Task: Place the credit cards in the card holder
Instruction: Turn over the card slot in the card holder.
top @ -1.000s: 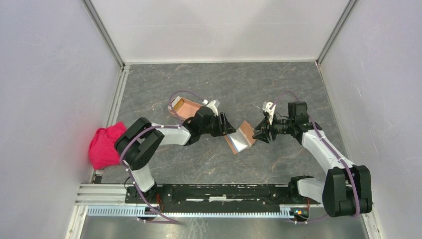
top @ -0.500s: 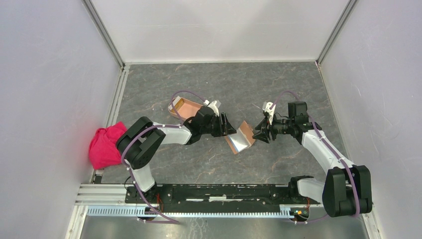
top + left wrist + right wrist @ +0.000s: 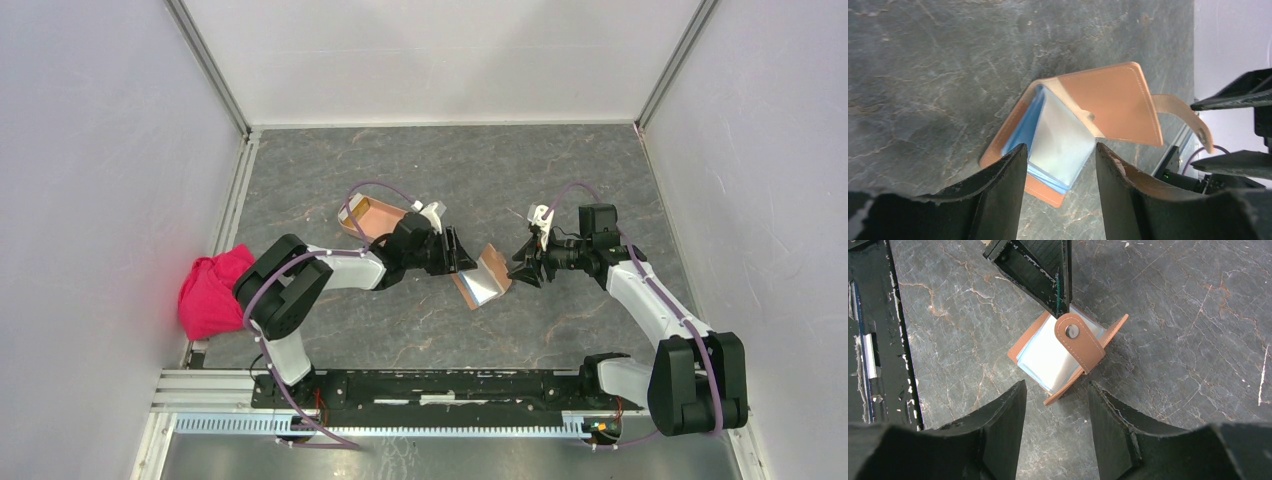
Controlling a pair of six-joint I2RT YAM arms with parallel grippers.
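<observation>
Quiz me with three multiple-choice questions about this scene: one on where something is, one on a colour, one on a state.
1. Where does the brown wallet lie?
A. In the far right corner
B. Between the left end effector and the right end effector
C. Against the back wall

2. What colour is the crumpled cloth?
A. Green
B. White
C. Pink-red

3. What state is the wallet in?
A. Open, with its snap strap loose
B. Snapped shut
C. Wrapped in the cloth

Answers:
1. B: the top view shows it lying between the two.
2. C: it is a bright pink-red heap in the top view.
3. A: both wrist views show the cover lifted, the clear sleeves exposed and the strap unfastened.
</observation>
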